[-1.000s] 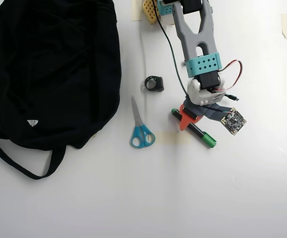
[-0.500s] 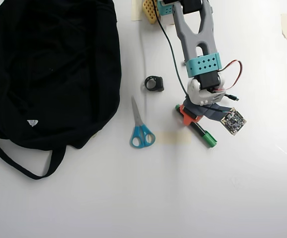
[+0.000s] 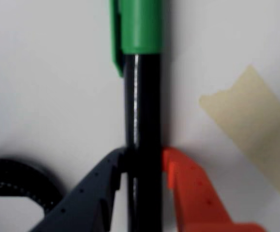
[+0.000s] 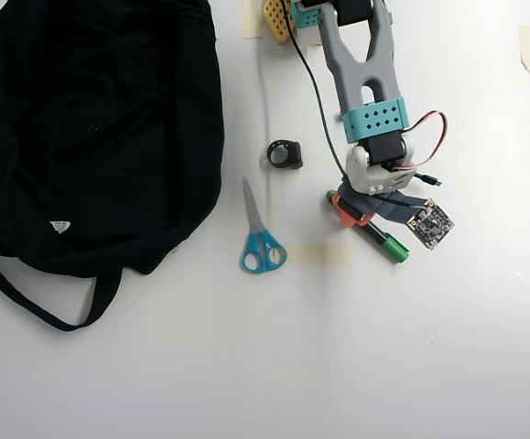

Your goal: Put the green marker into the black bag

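Tool [image 3: 142, 166] is squeezed tight on the green marker [image 3: 140, 111], with one finger on each side of its black middle. I see the marker low by the white table [image 4: 448, 347]. The black bag [image 4: 100, 128] is far off, so carrying and dropping are left.

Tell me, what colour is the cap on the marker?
Bright green. The green marker has a black barrel and a green cap, clearest in the wrist view.
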You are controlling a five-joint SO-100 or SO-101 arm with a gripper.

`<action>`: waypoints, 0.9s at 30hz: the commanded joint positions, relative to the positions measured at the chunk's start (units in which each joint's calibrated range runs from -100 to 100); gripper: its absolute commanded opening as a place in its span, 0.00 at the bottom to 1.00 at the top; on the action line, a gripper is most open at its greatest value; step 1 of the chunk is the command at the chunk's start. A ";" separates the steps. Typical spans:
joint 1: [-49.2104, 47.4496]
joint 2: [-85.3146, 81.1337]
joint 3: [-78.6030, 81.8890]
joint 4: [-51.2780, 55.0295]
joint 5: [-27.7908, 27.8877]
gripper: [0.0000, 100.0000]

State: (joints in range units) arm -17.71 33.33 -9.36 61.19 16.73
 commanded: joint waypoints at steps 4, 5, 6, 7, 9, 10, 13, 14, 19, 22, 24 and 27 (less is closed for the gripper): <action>0.21 -0.64 -0.35 -0.20 -0.16 0.02; 0.21 -0.64 -0.53 -0.12 -0.16 0.02; 0.21 -0.72 -0.71 -0.03 -0.16 0.02; 0.21 -1.13 -0.71 -0.03 -0.16 0.02; 0.21 -1.80 -0.80 0.23 -0.21 0.02; 0.13 -1.88 -0.98 0.83 -0.21 0.02; -0.32 -1.88 -3.49 4.62 -0.26 0.02; -0.32 -1.88 -5.02 6.34 -0.89 0.02; -0.47 -1.88 -13.92 16.59 -1.63 0.02; -0.69 -1.88 -19.58 20.04 -1.15 0.02; -0.92 -1.88 -22.81 21.59 -1.10 0.02; -0.99 -1.88 -26.85 24.09 -1.63 0.02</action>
State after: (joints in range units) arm -18.07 33.42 -29.87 82.91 15.21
